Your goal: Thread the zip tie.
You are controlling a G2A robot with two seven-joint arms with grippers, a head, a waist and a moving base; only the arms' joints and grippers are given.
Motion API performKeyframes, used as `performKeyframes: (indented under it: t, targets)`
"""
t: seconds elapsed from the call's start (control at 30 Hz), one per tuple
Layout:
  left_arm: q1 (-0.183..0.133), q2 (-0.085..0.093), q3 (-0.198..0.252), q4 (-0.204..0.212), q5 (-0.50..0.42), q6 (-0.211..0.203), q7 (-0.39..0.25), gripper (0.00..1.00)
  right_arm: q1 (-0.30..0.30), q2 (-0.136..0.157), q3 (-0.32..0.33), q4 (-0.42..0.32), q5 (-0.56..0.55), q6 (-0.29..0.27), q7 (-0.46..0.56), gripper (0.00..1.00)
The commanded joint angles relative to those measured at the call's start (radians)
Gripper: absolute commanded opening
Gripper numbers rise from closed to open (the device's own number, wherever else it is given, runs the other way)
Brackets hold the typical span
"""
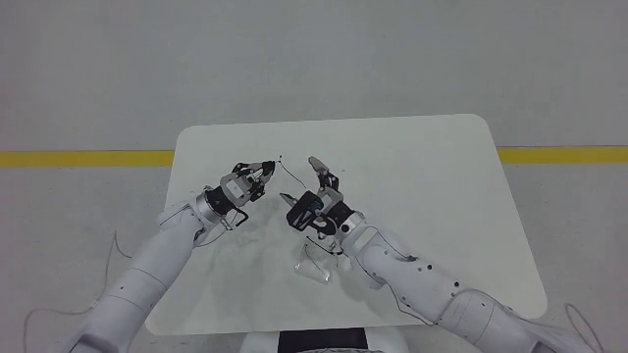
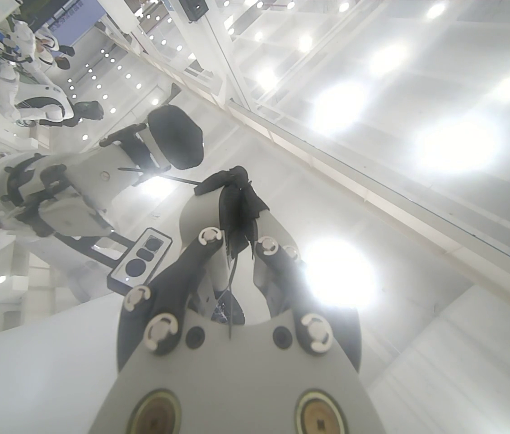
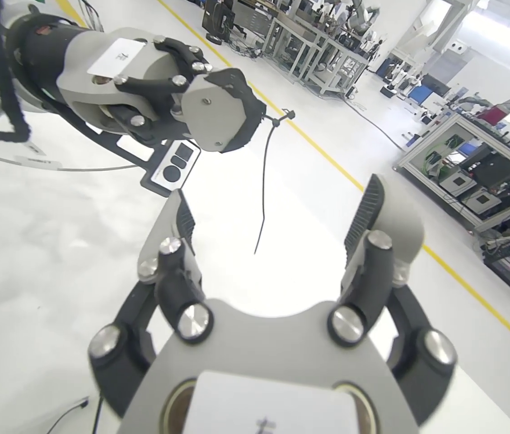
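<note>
Above the table (image 1: 442,157), left gripper (image 1: 261,172) pinches the zip tie (image 3: 264,173); right gripper (image 1: 301,180), at its 3 o'clock, gapes empty.

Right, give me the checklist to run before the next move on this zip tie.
1. Left gripper shut on the zip tie near its head: ok.
2. Tail hanging free, snagged on nothing: ok.
3. Right gripper open: ok.
4. Tail far enough inside the right gripper's opening: cannot tell.
5. Tail threaded through the head: ok, already done.
6. Head slot facing the tail: cannot tell.
</note>
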Motion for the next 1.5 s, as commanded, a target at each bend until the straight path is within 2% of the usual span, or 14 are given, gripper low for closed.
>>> performKeyframes:
  t: [0.0,0.33,0.53,0.83,1.17,1.47]
  targets:
    - [0.000,0.000,0.000,0.000,0.000,0.000,0.000,0.00,0.002,-0.008,0.001,0.008,0.000,-0.004,-0.003,0.30]
    - [0.000,0.000,0.000,0.000,0.000,0.000,0.000,0.00,0.010,-0.032,0.005,0.036,0.000,-0.005,-0.007,0.26]
    - [0.000,0.000,0.000,0.000,0.000,0.000,0.000,0.00,0.014,-0.038,0.004,0.042,0.000,-0.001,-0.012,0.15]
    - [0.000,0.000,0.000,0.000,0.000,0.000,0.000,0.00,0.013,-0.043,0.006,0.046,0.000,-0.002,-0.026,0.06]
    - [0.000,0.000,0.000,0.000,0.000,0.000,0.000,0.00,0.010,-0.043,0.011,0.046,0.000,-0.002,-0.029,0.10]
    - [0.000,0.000,0.000,0.000,0.000,0.000,0.000,0.00,0.010,-0.042,0.012,0.042,0.000,-0.001,-0.032,0.09]
